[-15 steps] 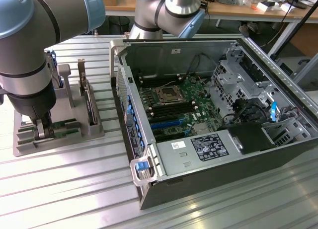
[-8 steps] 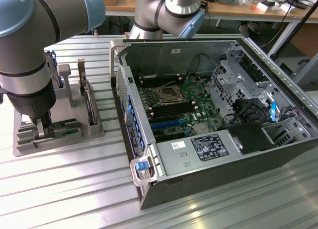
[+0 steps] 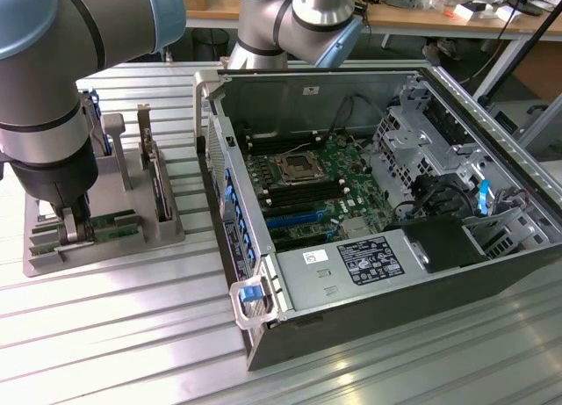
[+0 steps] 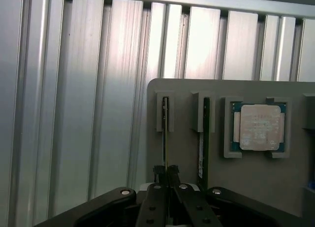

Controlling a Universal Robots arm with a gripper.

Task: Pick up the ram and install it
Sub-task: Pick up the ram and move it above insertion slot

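Ram, the long thin green board stick [image 4: 165, 133], stands on edge in the grey plastic tray [image 4: 184, 148] at the exterior view's lower left. Your black gripper [image 4: 166, 174] pinches it, with the stick's length running straight out from the clenched jaws.

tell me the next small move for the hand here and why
Probably lift straight up: the hand looks closed on the ram, which stands on edge in its slot in the grey tray, with a second stick close beside it. A sideways pull could jam it.
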